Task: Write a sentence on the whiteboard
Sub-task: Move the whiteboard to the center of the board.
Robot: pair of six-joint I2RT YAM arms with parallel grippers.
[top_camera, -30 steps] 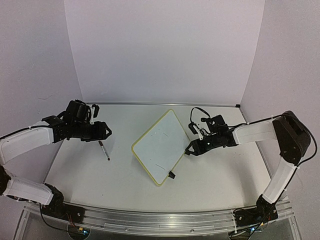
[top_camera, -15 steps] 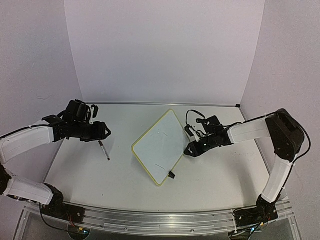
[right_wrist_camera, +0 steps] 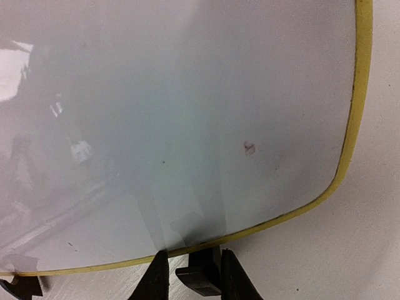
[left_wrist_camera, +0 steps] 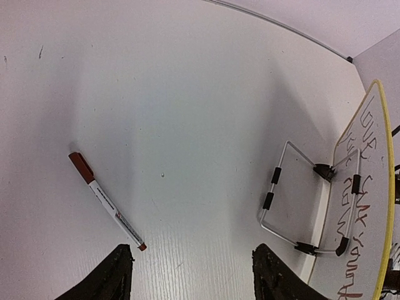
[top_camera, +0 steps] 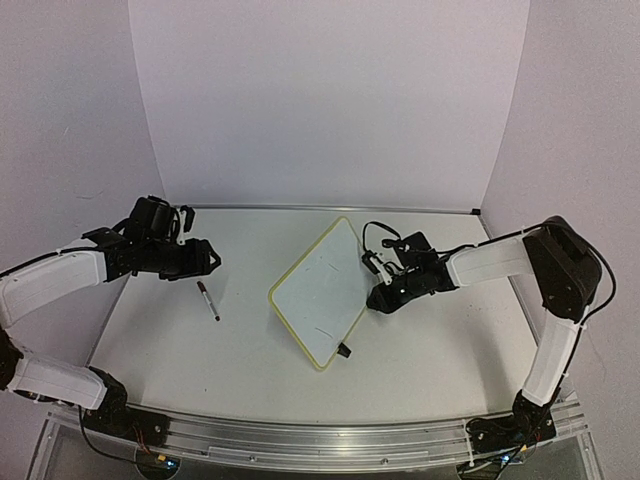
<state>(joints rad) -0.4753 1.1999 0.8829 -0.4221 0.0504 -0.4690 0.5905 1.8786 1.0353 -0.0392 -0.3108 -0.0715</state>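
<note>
Right gripper [top_camera: 376, 299]: come in from the right edge against the whiteboard [top_camera: 322, 285]; jaws narrowed to either side of a small black clip [right_wrist_camera: 199, 279] on the yellow frame [right_wrist_camera: 357, 112], and I cannot tell whether they grip it. Whiteboard: mid-surface, propped aslant on its wire stand [left_wrist_camera: 294, 200], one corner toward the back edge. Sentence [left_wrist_camera: 359, 234]: reddish-dark handwriting seen on the stand side, not fully legible. Left gripper [top_camera: 210, 260]: near the left edge, jaws wide, empty, close to a red-capped marker [top_camera: 208, 300] lying flat.
</note>
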